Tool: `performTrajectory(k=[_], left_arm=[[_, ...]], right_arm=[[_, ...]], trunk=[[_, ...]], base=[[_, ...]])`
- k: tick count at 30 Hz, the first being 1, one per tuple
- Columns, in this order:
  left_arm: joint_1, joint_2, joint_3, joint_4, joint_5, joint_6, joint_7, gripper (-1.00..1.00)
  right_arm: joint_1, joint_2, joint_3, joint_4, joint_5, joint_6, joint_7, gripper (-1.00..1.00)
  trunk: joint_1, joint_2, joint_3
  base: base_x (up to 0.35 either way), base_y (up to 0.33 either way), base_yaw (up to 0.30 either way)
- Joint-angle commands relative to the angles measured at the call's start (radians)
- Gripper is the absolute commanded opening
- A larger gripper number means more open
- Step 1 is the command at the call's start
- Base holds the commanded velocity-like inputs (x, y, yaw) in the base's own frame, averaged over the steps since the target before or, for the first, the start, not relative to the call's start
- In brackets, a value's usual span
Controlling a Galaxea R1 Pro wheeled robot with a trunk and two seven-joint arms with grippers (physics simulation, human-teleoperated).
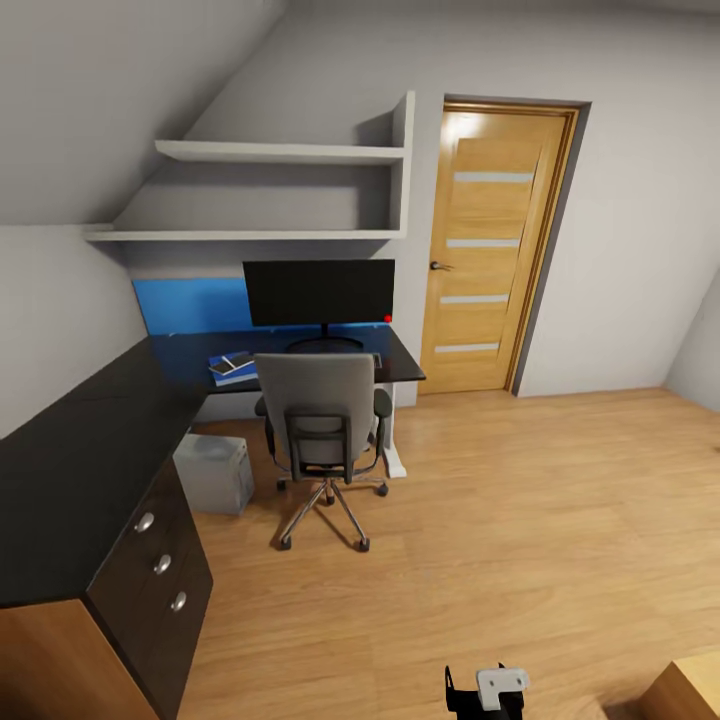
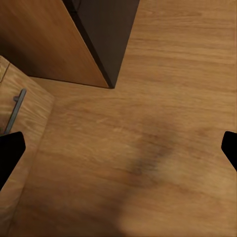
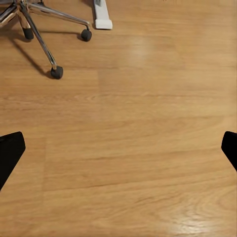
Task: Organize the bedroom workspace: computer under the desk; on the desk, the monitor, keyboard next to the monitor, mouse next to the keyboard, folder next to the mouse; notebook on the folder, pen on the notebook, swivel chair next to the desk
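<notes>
One large L-shaped bench [image 1: 70, 470] with a glossy black top fills the left and far side of the room; its near end carries one dark drawer unit [image 1: 160, 570] with three round silver knobs. On the far stretch stands one wide flat black monitor [image 1: 319, 292] on a black stand, in front of one bright blue wall panel [image 1: 190, 304]. To the left of the monitor, on the benchtop, lies one flat blue folder [image 1: 234, 372] with one thin grey notebook [image 1: 237, 361] stacked on it; a pen cannot be made out on top. What may be a keyboard sits behind the chair back, too hidden to tell.

One grey padded swivel chair [image 1: 322, 420] with dark armrests and a chrome five-star base stands on the wooden floor [image 1: 520, 520], pushed up to the far bench, its back towards the camera. One light grey boxy computer tower [image 1: 213, 473] sits on the floor under the bench, just left of the chair. One white pedestal leg [image 1: 392, 440] holds up the bench's right end.

Two white wall shelves [image 1: 270, 190] hang above the monitor, and one wooden door [image 1: 492, 250] stands to the right.

The left pincer [image 2: 118, 150] hangs released over bare floor near the drawer unit's corner. The right pincer [image 3: 118, 150] is likewise spread wide and empty, above the floor near the chair's casters.
</notes>
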Motion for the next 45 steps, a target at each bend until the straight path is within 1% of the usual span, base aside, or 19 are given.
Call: performTrajectory(k=[1,4,15,27,45], left_arm=[[0.000,-0.002,-0.009,-0.001,0.002,0.000,0.009,1.00],[0.000,-0.006,-0.009,-0.001,0.002,0.001,0.007,1.00],[0.000,-0.007,-0.008,-0.001,0.002,0.005,0.008,1.00],[0.000,-0.004,-0.006,-0.001,0.002,0.012,0.005,1.00],[0.000,-0.007,-0.007,-0.001,0.000,0.012,0.003,1.00]], right_arm=[[-0.001,0.001,0.009,0.002,-0.006,-0.003,-0.004,1.00],[-0.001,0.001,0.009,0.002,-0.006,-0.003,-0.004,1.00],[-0.001,0.001,0.009,0.002,-0.006,-0.003,-0.004,1.00],[-0.001,0.001,0.009,0.002,-0.006,-0.003,-0.004,1.00],[-0.001,0.001,0.009,0.002,-0.006,-0.003,-0.004,1.00]], trunk=[[-0.004,0.007,0.002],[-0.015,0.028,0.012],[-0.058,0.105,0.046],[-0.058,0.105,0.046],[-0.058,0.105,0.046]], base=[[0.000,0.000,0.000],[0.000,0.000,0.000],[0.000,0.000,0.000],[0.000,0.000,0.000],[0.000,0.000,0.000]])
